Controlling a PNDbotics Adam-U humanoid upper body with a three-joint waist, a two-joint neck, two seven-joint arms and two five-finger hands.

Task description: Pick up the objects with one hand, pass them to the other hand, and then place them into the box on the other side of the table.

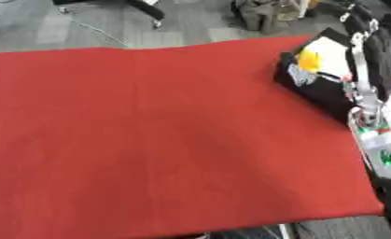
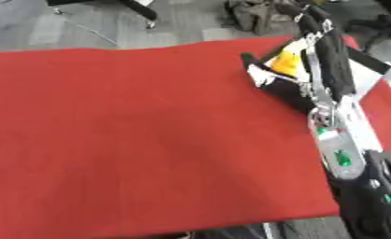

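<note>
Your right arm [image 2: 333, 93] reaches along the right edge of the worktop [image 2: 133, 135], which is covered in red cloth, towards the black box [image 2: 272, 81] at its far right corner. Your right hand [image 2: 309, 21] is over the box, but you cannot tell how its fingers stand or whether they hold anything. Something yellow [image 2: 286, 63] and white lies in the box. Your left hand is out of sight
</note>
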